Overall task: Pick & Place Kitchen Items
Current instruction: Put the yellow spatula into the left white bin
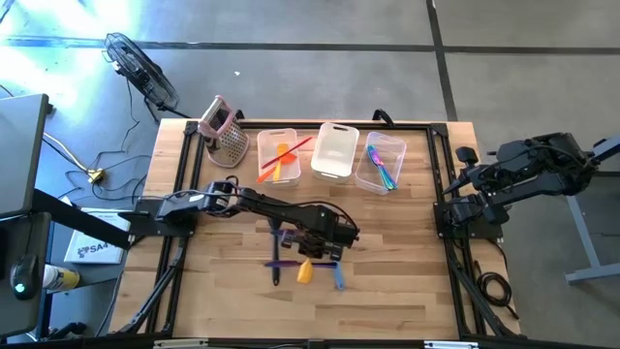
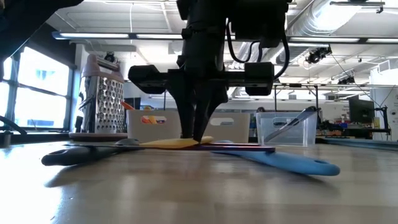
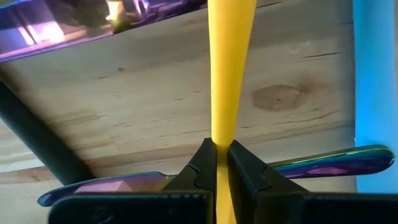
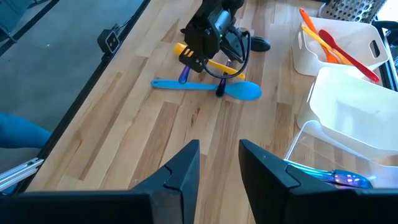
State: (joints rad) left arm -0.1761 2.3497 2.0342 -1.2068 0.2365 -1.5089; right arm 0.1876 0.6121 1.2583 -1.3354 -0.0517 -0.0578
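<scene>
My left gripper [image 1: 316, 244] stands mid-table, pointing down, shut on a yellow utensil [image 3: 227, 68]. Around it lie a blue spatula [image 2: 286, 160], a purple utensil [image 1: 287, 262], an iridescent one [image 3: 336, 163] and a dark one [image 2: 81, 155], all flat on the wood. At the far edge stand two white bins and a clear one: the left bin [image 1: 263, 145] holds orange and red utensils, the middle bin [image 1: 334, 150] shows nothing inside, and the right bin [image 1: 392, 150] holds iridescent ones. My right gripper [image 4: 219, 163] hangs open above the table's right side, touching nothing. My left gripper pinches the yellow utensil's slim handle [image 3: 222, 138] between its two fingers [image 3: 200, 165]. The fingers come from above, pointing down, and lie across the handle. The utensil lies level and low among the other utensils [image 2: 177, 143]; whether it is clear of them I cannot tell.
A metal box grater with a pink handle [image 1: 225, 131] stands at the far left corner. Bare wood stretches along the near edge and toward the table's right side. Black frame rails [image 1: 438, 194] run along the table's sides.
</scene>
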